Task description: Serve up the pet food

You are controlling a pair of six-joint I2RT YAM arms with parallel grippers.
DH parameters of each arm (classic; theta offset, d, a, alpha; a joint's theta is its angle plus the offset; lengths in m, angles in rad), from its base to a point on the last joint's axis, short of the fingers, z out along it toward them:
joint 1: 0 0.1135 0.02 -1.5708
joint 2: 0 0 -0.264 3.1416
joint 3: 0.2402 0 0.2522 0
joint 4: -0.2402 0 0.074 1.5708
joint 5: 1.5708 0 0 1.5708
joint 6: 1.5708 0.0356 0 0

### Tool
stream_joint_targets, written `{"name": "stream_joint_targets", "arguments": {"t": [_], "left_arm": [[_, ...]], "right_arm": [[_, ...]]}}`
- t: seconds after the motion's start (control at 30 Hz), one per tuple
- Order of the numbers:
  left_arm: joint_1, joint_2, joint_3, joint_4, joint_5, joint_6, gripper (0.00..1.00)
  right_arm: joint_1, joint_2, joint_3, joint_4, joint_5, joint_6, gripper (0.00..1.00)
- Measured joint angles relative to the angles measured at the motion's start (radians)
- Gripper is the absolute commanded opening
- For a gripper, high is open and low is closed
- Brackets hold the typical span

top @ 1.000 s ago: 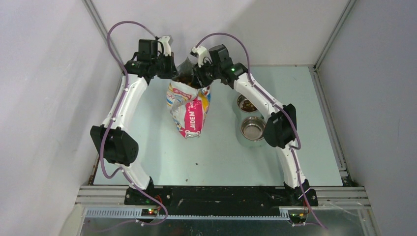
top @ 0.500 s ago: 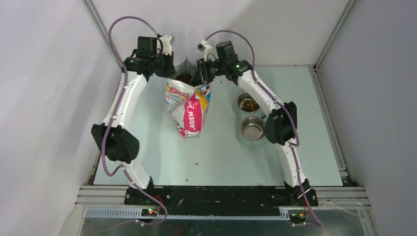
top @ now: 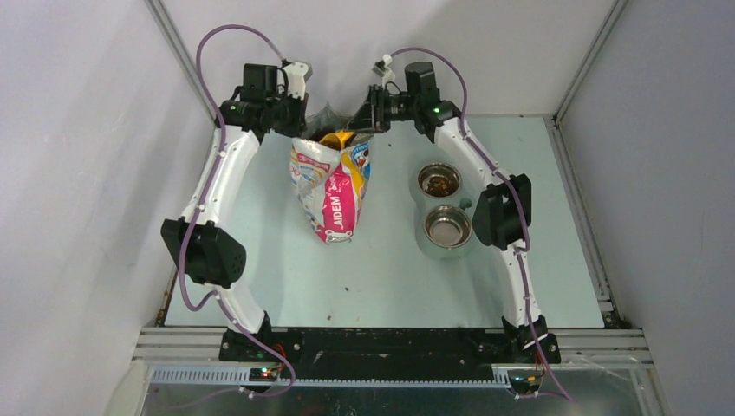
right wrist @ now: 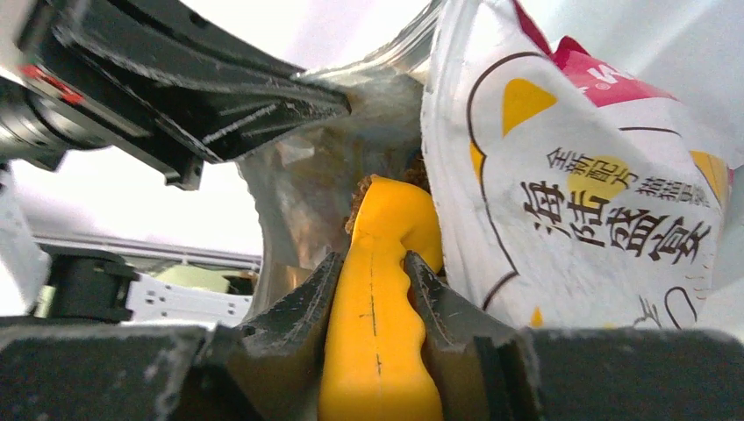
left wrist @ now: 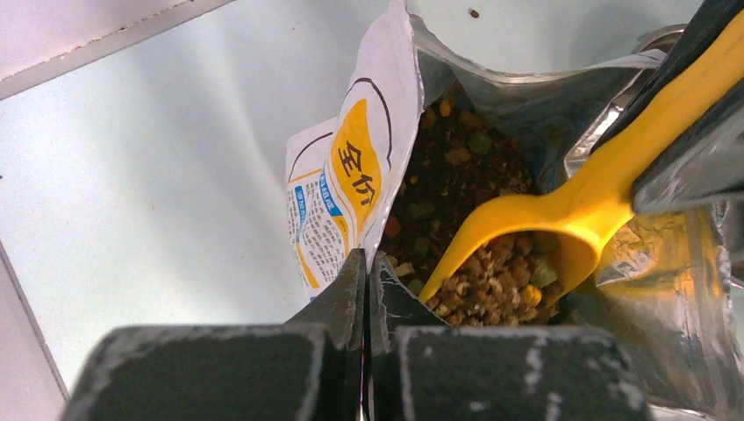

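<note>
The pet food (left wrist: 491,282) sits as a heap in the cup of a yellow scoop (left wrist: 566,215), just above the loose kibble left inside the open bag (left wrist: 351,167). More of it lies in the far bowl (top: 422,176) on the table (top: 260,260). The scoop's long axis runs from the cup up and out of the bag mouth to its handle. The right gripper (right wrist: 373,263) pinches that handle between its jaws, so the load hangs at the end away from the fingers. The left gripper (left wrist: 364,259) has its jaws pressed together on the bag's rim, holding the mouth open. Both bowls, the near bowl (top: 428,227) apparently bare, stand on the right arm's side of the bag. The coming move is likely a level lift out along the handle, then a swing right.
</note>
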Motion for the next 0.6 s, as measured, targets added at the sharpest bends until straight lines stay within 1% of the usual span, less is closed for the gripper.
{"name": "stream_joint_targets", "arguments": {"t": [0.23, 0.47, 0.6], "left_arm": [[-0.013, 0.013, 0.027, -0.026, -0.018, 0.005, 0.0], [-0.014, 0.014, 0.032, -0.039, -0.018, 0.012, 0.0], [-0.022, 0.014, 0.032, -0.041, -0.031, 0.06, 0.0]], "right_arm": [[-0.045, 0.004, -0.012, 0.103, -0.023, 0.173, 0.0], [-0.057, 0.004, -0.035, 0.163, -0.041, 0.28, 0.0], [-0.072, 0.007, -0.038, 0.185, -0.049, 0.341, 0.0]]}}
